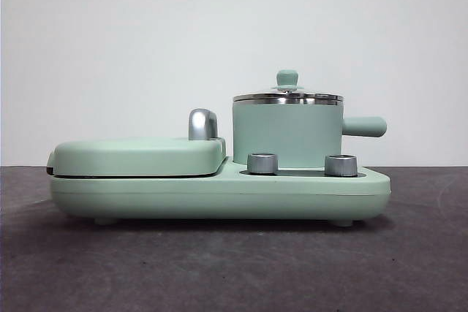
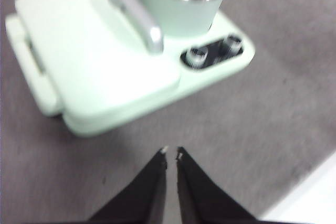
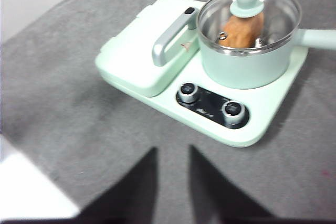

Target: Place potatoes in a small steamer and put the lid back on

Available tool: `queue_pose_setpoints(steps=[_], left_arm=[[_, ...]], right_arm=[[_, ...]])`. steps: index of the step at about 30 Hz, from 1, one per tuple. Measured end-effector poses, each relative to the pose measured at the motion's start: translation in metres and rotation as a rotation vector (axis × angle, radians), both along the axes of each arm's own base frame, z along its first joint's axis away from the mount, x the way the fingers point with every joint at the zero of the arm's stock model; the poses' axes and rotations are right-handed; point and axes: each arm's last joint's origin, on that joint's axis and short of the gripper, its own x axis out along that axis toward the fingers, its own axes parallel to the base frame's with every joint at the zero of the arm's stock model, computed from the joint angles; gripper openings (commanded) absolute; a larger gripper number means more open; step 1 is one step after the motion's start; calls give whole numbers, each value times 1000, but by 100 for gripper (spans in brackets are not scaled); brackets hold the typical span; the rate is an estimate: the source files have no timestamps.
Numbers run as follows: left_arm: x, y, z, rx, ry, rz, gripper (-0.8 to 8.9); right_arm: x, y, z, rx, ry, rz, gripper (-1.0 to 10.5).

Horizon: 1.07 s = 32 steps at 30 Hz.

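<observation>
Front view: the steamer (image 1: 287,135) stands on the right part of a mint-green cooker (image 1: 219,191), its stubby handle (image 1: 364,126) pointing right. The lid (image 1: 287,96) sits on the steamer's steel rim, knob up. Left of the steamer lies the flat griddle (image 1: 139,156) with its cover down and a chrome handle (image 1: 202,123) rising just beside the pot. Two steel dials (image 1: 262,163) sit on the cooker in front of the steamer. The cooker rests on the grey desk (image 1: 219,268); no arm shows here.

In the right wrist view the potato (image 3: 242,31) lies inside the steamer under the glass lid, leaning against the wall. The right claw (image 3: 172,153) hangs above bare desk, well apart from the cooker, its jaws parted and holding nothing.

The left wrist view is blurred. The left claw (image 2: 171,153) is also over bare desk, away from the cooker, its tips nearly touching with only a thin gap, empty.
</observation>
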Motion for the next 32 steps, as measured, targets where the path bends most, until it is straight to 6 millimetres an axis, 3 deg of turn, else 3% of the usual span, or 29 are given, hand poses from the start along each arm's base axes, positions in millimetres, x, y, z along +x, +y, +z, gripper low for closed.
queue_pose_setpoints(steps=[7, 14, 19, 25, 32], left_arm=[[-7, 6, -14, 90, 122, 9, 9], [-8, 6, -14, 86, 117, 9, 9], [-15, 19, -12, 37, 61, 79, 9], [-8, 33, -31, -9, -104, 297, 10], [12, 43, -67, -72, -497, 465, 10]], right_arm=[[0, 0, 0, -3, -3, -3, 10], [0, 0, 0, -3, -3, -3, 10], [0, 0, 0, -3, -4, -3, 11], [0, 0, 0, -3, -3, -3, 10], [0, 0, 0, -3, -3, -3, 10]])
